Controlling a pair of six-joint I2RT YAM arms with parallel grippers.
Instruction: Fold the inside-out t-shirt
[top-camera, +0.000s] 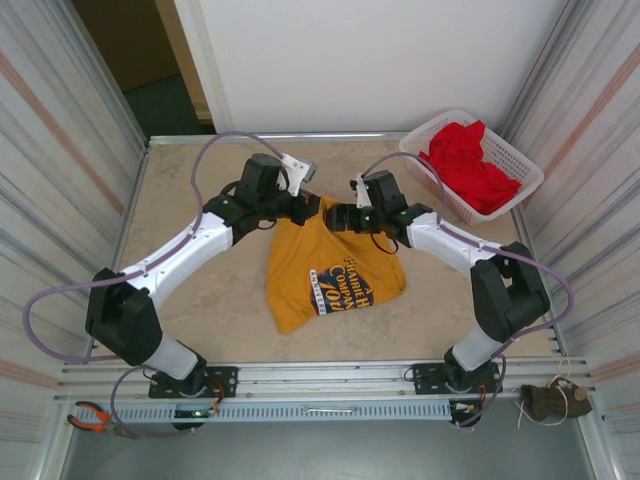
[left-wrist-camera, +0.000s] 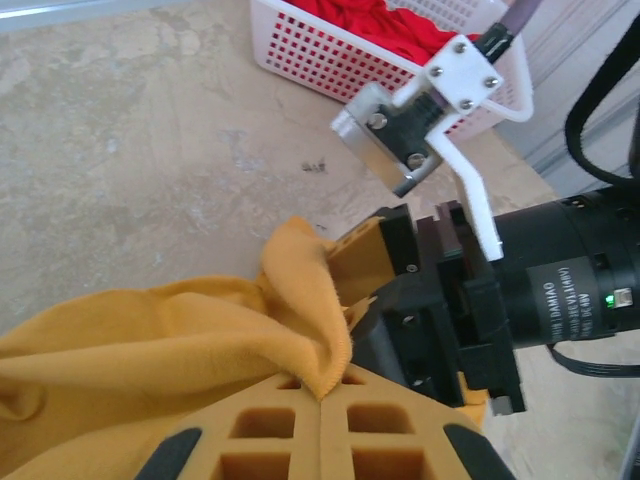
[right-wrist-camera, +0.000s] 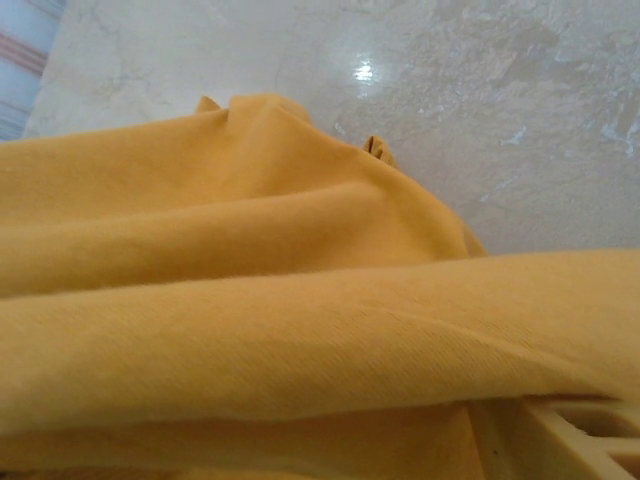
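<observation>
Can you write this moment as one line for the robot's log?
left gripper: shut on t-shirt far edge | right gripper: beside it, grip unclear | t-shirt: crumpled, print showing

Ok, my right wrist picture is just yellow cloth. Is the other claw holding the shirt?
Observer: Yes, the left claw is shut on a fold at the shirt's far edge.
Operator: Does it have writing?
Observer: Yes, blue and white lettering faces up on its near half.
Operator: Anything else out there?
Observer: A white basket of red cloth sits in the far right corner of the table.
</observation>
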